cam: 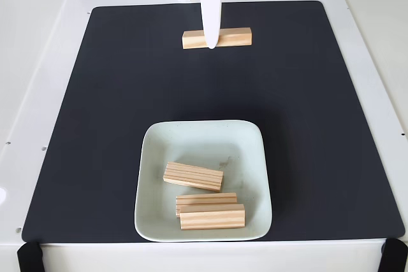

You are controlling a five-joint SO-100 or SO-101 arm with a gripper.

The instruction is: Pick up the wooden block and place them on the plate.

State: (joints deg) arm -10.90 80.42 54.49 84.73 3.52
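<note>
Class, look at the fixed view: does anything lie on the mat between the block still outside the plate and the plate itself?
Nothing visible does. The wooden block is held by the gripper above the mat's far end; bare mat runs down to the plate, which already holds three blocks toward its near side.

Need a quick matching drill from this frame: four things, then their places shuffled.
1. plate
2. tilted wooden block
3. lone wooden block
4. gripper

A. held above the far end of the black mat
B. near end of the mat
C. over the lone block's middle
D. on the plate, farthest from its near rim

Pairs: 1-B, 2-D, 3-A, 4-C
</note>
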